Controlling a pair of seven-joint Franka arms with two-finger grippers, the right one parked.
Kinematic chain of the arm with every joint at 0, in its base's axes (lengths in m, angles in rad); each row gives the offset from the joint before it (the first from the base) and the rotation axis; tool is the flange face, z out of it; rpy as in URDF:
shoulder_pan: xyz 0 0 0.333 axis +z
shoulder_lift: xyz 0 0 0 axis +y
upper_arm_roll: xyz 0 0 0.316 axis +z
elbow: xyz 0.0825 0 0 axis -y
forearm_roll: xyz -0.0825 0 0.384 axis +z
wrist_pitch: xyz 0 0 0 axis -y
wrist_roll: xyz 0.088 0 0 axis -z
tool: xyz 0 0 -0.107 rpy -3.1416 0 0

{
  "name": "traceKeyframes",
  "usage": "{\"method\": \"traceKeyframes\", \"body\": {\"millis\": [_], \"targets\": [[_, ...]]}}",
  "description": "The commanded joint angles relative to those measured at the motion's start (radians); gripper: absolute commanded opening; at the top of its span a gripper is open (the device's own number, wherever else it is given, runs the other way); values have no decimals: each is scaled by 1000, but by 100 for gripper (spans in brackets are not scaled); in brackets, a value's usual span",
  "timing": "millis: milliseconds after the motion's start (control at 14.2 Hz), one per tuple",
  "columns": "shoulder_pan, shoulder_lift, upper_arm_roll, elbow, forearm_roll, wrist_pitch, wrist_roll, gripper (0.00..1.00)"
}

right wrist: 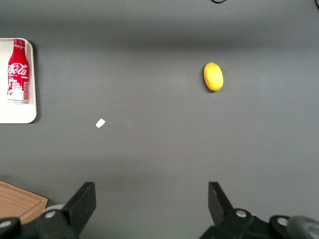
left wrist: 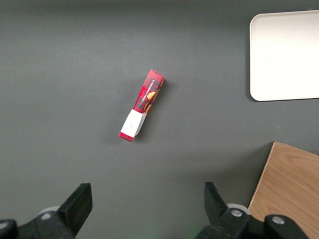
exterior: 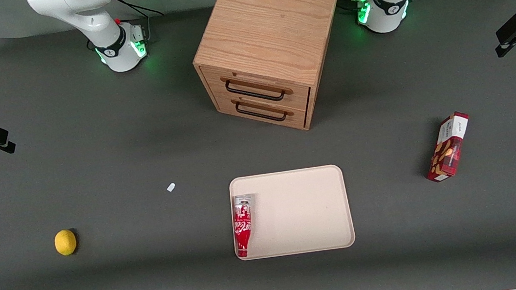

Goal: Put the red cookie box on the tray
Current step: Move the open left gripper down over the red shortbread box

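The red cookie box [exterior: 449, 147] lies on the grey table toward the working arm's end, well apart from the tray. Its white end panel points toward the robots' bases. The beige tray [exterior: 305, 208] lies in front of the wooden cabinet, nearer the front camera. My left gripper [left wrist: 147, 191] is open and empty, high above the table. It shows at the right edge of the front view. In the left wrist view the cookie box [left wrist: 142, 104] lies on the table ahead of the fingertips, with a corner of the tray [left wrist: 286, 55] also in sight.
A red-and-white soda bottle [exterior: 243, 225] lies in the tray along the edge toward the parked arm. A wooden two-drawer cabinet [exterior: 265, 45] stands between the arm bases. A yellow lemon [exterior: 65, 242] and a small white scrap [exterior: 171, 187] lie toward the parked arm's end.
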Motion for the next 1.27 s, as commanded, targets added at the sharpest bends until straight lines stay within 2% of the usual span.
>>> {"method": "traceKeyframes", "body": {"millis": [0, 281, 703, 914, 1055, 1195], "targets": [[-8, -2, 5, 8, -10, -22, 2, 100], [-11, 21, 5, 7, -8, -1, -6, 100], [-28, 155, 6, -10, 12, 61, 11, 100], [-21, 253, 5, -46, 30, 169, 135, 100], [-24, 307, 7, -50, 44, 237, 149, 100], [-25, 354, 7, -102, 94, 348, 154, 100]]}}
